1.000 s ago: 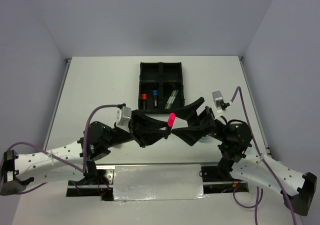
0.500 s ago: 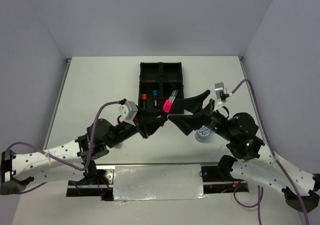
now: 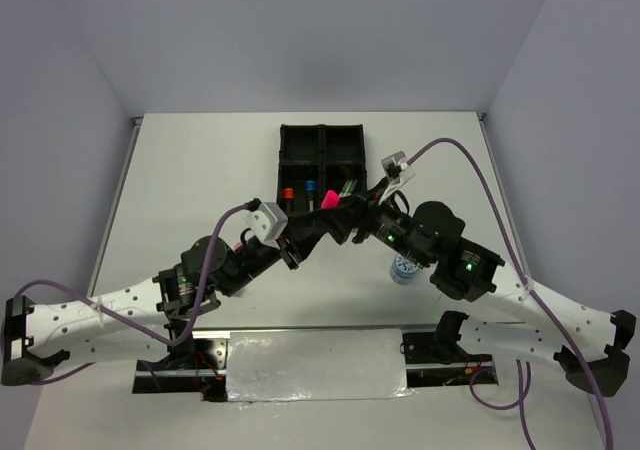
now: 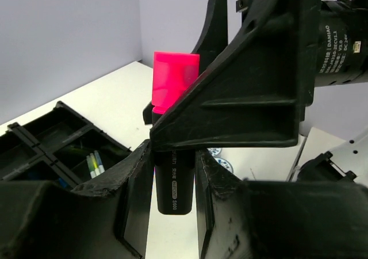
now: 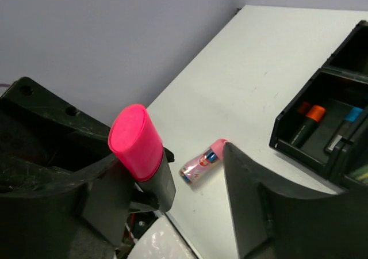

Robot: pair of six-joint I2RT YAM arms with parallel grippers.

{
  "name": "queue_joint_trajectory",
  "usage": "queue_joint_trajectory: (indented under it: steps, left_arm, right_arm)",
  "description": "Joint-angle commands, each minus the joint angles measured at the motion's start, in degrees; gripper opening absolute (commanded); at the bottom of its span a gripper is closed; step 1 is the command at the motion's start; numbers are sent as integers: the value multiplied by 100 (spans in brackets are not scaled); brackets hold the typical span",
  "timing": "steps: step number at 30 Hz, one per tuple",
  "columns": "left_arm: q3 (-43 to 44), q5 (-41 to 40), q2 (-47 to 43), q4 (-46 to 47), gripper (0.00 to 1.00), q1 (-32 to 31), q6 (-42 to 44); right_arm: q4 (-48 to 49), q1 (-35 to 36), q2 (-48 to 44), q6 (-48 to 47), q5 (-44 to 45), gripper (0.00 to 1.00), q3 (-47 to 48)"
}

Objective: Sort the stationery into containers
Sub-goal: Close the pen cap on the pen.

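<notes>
Above the white counter [image 3: 200, 170], the left gripper [image 4: 172, 175] clamps the black barrel of a pink-capped highlighter [image 4: 174, 80] between both fingers, cap uppermost and slightly tilted. The right gripper [image 5: 172, 155] meets it from the opposite side with its jaws spread wide. One finger lies against the near face of the marker and the other stands behind it, so the jaws straddle the highlighter without closing on it. From overhead the highlighter hangs in the air at the near edge of the black tray [image 3: 283, 160].

On the counter a blue-white roll [image 3: 404, 267] stands under the right arm, and a pink tube [image 5: 201, 164] lies on its side near the left arm, well apart from the tray.

Farther back, the four-compartment tray holds an orange-capped highlighter [image 3: 287, 194] and a blue-capped highlighter [image 3: 310, 186] side by side in its near-left compartment. Thin pens [image 3: 346, 186] lie in the near-right one.
</notes>
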Motion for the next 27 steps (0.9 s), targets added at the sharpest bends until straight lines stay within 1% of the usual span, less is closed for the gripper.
queue_joint_trajectory:
  steps: [1, 3, 4, 5, 6, 7, 8, 11, 12, 13, 16, 19, 20, 21, 22, 23, 24, 25, 26, 27]
  left_arm:
    - [253, -237, 17, 226, 0, -51, 217]
    - [270, -298, 8, 217, 0, -51, 244]
    - [288, -299, 8, 209, 0, -51, 261]
    - [305, -307, 17, 182, 0, -42, 270]
    - [331, -325, 26, 165, 0, -51, 288]
    - [340, -351, 34, 147, 0, -51, 288]
    - [358, -378, 61, 121, 0, -51, 288]
    - [384, -509, 113, 121, 0, -51, 279]
    - [419, -553, 122, 95, 0, -51, 253]
    - [428, -649, 140, 86, 0, -51, 235]
    - [507, -816, 157, 33, 0, -51, 130]
    - [586, -835, 140, -90, 23, -51, -37]
    - [621, -809, 140, -142, 45, -51, -81]
    - [648, -756, 114, -273, 61, -51, -142]
    - [683, -677, 105, -379, 72, -51, -178]
    - [788, -616, 105, -511, 92, -51, -256]
    - [858, -537, 105, -677, 99, -51, -283]
    - [946, -432, 105, -1097, 99, -51, -301]
    - [1112, -109, 96, -1310, 99, -51, -336]
    - [1192, 77, 52, -1703, 99, -51, -327]
  right_arm:
    - [6, 76, 75, 83, 316, 65, 314]
    - [-20, 85, 180, 92, 316, 59, 376]
    - [-3, 111, 198, 101, 316, 53, 367]
    - [85, 111, 215, 92, 307, 50, 332]
    - [120, 120, 242, 92, 281, 43, 315]
    - [147, 120, 259, 109, 263, 21, 315]
    - [173, 137, 285, 118, 237, 17, 332]
    - [234, 172, 365, 118, 184, 15, 341]
    - [244, 181, 374, 127, 175, 11, 332]
    - [235, 173, 382, 145, 167, 0, 323]
    - [235, 173, 374, 154, 158, 0, 306]
    - [542, 181, 304, 13, -9, 0, 183]
    - [569, 173, 269, -109, -96, 0, 165]
    - [604, 155, 259, -188, -167, 0, 156]
    - [630, 120, 242, -285, -333, 0, 174]
    - [604, 76, 233, -364, -491, 0, 209]
    - [534, -46, 250, -478, -736, 0, 261]
    - [464, -169, 242, -575, -956, 0, 366]
    - [437, -301, 242, -776, -1359, 0, 402]
    - [428, -615, 242, -909, -2355, 0, 472]
